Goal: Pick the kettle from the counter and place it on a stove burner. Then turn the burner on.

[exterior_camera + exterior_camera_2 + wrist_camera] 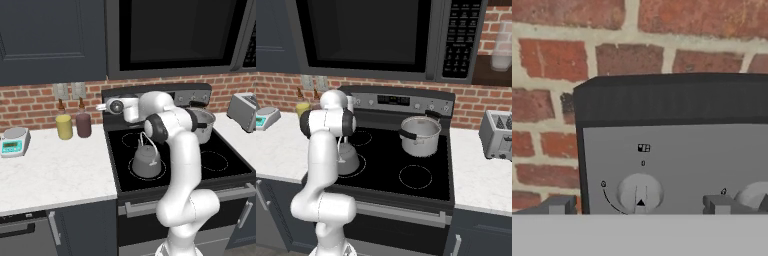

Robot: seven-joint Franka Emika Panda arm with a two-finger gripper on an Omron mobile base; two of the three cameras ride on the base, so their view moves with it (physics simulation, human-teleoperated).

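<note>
claw [637,206]: spread, holding nothing, tips either side of knob [640,192] | kettle [146,161]: below and nearer than claw, well apart, on stove burner [131,172]

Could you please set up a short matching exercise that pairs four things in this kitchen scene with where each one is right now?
Things:
1. kettle
2. pot
3. scale
4. claw

Places:
A. on the white counter, far left
B. in front of a stove knob, open
C. on the front left burner
D. on the back right burner

Pairs: 1-C, 2-D, 3-A, 4-B
</note>
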